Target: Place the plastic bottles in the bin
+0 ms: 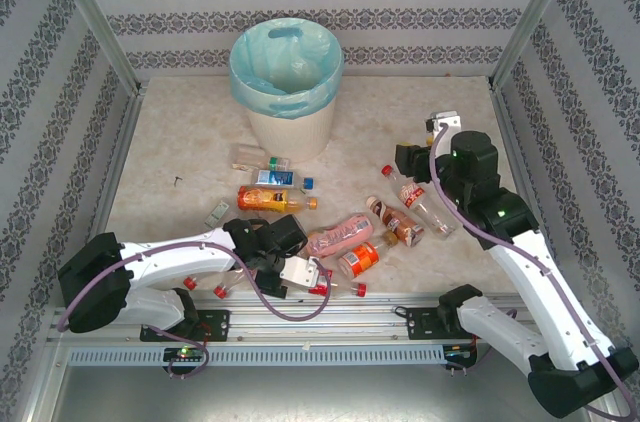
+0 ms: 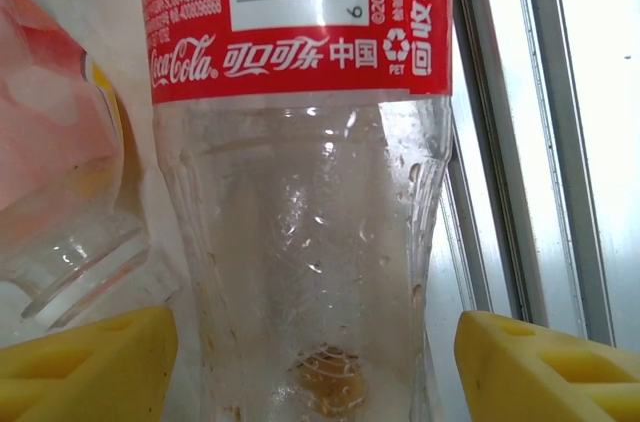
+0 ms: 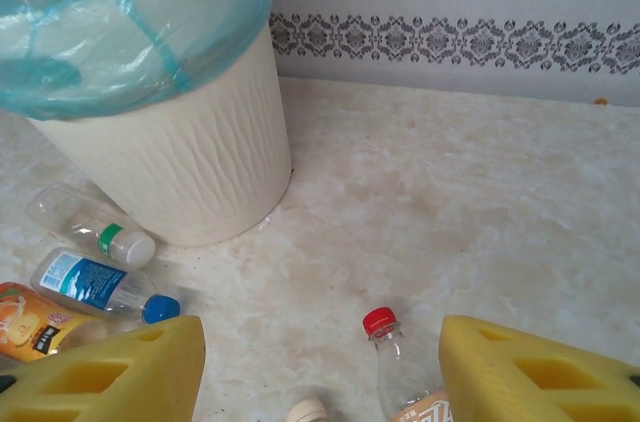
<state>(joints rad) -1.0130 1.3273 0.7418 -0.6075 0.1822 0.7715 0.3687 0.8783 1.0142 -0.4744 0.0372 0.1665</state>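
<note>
The left claw [image 2: 318,367] straddles a clear Coca-Cola bottle [image 2: 300,192] that lies on its side at the near edge of the surface [image 1: 180,132], just beside the aluminium rail [image 1: 350,314]. The bottle's long axis runs straight away from the claw, roughly parallel to the rail. Its clear, unlabelled end sits between the yellow pads [image 2: 90,367] and the red label lies farther out. The jaws are released: a pad stands on each side of the bottle with a thin gap left on both, so nothing is grasped yet. In my judgement the jaws only need to close squarely across the body, since the bottle is already centred.

The bin [image 1: 300,132], cream-white with a light blue liner, stands at the far middle of the surface, well apart from this claw. The carry has to go up and away, over the pink bottle [image 1: 340,235] and the orange bottle [image 1: 265,200] lying between.

The right claw [image 3: 320,372] is also released and holds nothing. It hangs over the right side, facing the bin, with a red-capped bottle [image 3: 385,342] just ahead of its pads. The right arm is the nearer one for that bottle, and the left arm is nearer the Coca-Cola bottle.

The surface is pale marbled beige, and most of the bottles are strewn across its middle. Wallpaper with dark ornamental bands closes the back and sides, with metal posts at the corners.
</note>
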